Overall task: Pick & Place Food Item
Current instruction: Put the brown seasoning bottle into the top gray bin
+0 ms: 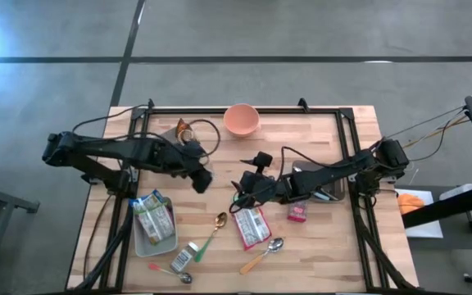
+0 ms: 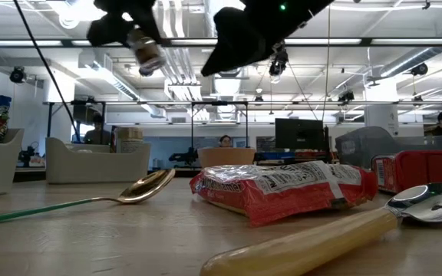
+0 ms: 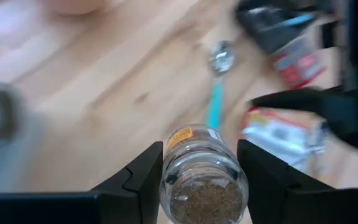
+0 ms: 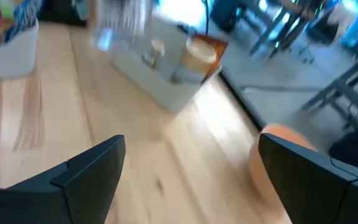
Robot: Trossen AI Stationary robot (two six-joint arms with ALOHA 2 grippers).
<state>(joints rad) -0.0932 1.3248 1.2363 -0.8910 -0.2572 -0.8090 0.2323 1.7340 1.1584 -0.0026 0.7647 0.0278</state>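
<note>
Fingers (image 3: 148, 171) of the left gripper (image 3: 201, 177) are clamped on either side of a small clear spice jar (image 3: 202, 180) with a yellow label, its closed glass end showing brown granules. In the high view this left gripper (image 1: 197, 174) sits above the wooden worktop (image 1: 318, 246), to the left of the red snack packet (image 1: 251, 226) and up-table from it. The low view shows the jar (image 2: 144, 47) held well clear of the worktop surface.

Fingers (image 4: 86, 171) of the right gripper (image 4: 191, 180) stand wide apart with nothing between them. The right gripper (image 1: 248, 187) hovers high above the worktop, well clear of the red snack packet.

The red snack packet (image 2: 282, 188) lies flat on the worktop, near its front centre. A gold-bowled spoon with a green handle (image 1: 214, 232) lies just left of the packet; a silver-bowled spoon with a yellow handle (image 1: 262, 255) lies just below and right of it. A small pink-red packet (image 1: 298, 213) sits to its right. A white tray (image 1: 156, 238) holding wrapped food packs (image 1: 154, 215) lies further left, with a second labelled jar (image 1: 183, 257) on its side between tray and packet. A pink bowl (image 1: 241, 120) stands at the far edge, well apart from the packet. A person (image 2: 225, 141) is seated in the room behind
</note>
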